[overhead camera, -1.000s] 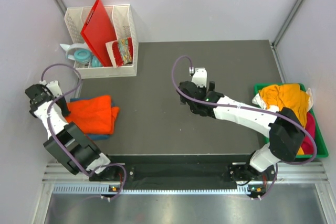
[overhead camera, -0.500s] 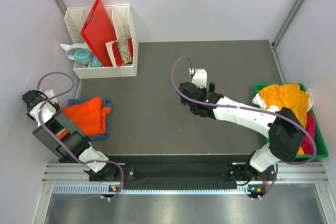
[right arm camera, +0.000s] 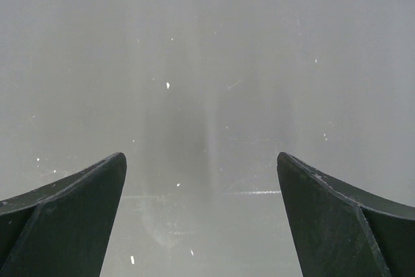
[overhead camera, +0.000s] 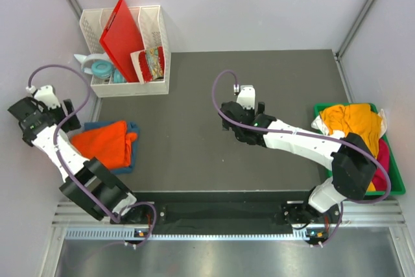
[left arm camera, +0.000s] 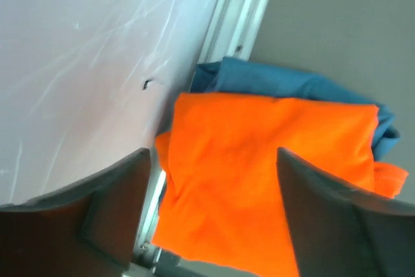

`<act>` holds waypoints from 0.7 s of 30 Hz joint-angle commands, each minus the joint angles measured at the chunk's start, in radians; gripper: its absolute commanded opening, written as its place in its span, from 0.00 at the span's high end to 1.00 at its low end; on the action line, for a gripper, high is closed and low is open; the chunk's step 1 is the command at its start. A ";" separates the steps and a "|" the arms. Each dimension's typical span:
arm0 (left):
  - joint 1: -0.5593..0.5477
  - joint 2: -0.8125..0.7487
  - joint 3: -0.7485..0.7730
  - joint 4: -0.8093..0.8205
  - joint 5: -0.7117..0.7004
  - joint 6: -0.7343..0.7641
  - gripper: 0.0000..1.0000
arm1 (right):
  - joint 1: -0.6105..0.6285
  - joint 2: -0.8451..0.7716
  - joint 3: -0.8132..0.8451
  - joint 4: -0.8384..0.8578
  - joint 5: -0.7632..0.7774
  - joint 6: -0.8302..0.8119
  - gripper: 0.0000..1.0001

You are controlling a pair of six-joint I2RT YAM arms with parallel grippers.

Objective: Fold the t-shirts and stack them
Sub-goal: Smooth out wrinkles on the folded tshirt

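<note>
My left tool (left arm camera: pixel 214 160) gapes empty, the folded orange t-shirt (overhead camera: pixel 107 142) just below it atop the teal t-shirt (left arm camera: pixel 279 82), my right tool (right arm camera: pixel 201 163) wider open and empty over the table (overhead camera: pixel 194 95): I judge the left should lift straight away so no finger drags the stack askew.

Teal-blue t-shirt (left arm camera: pixel 292 82) mostly under the orange t-shirt (left arm camera: pixel 272 160) — pink one (overhead camera: pixel 384 152) largely beneath the mustard-yellow one (overhead camera: pixel 353 121)

Jaws of left gripper (left arm camera: pixel 211 160) spread wide, wrist tilted downward, arm folded back at elbow. Jaws of right gripper (right arm camera: pixel 201 160) fully apart, arm stretched forward.
</note>
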 commanded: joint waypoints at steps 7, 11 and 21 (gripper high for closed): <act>-0.159 0.010 -0.196 -0.067 0.043 0.067 1.00 | 0.014 -0.036 -0.021 0.024 0.011 0.026 0.00; -0.241 -0.021 -0.245 -0.081 0.009 0.106 1.00 | 0.016 -0.036 -0.021 0.020 0.008 0.030 0.00; -0.345 0.095 -0.262 -0.245 -0.006 0.216 1.00 | 0.014 -0.045 -0.035 0.014 0.014 0.041 0.00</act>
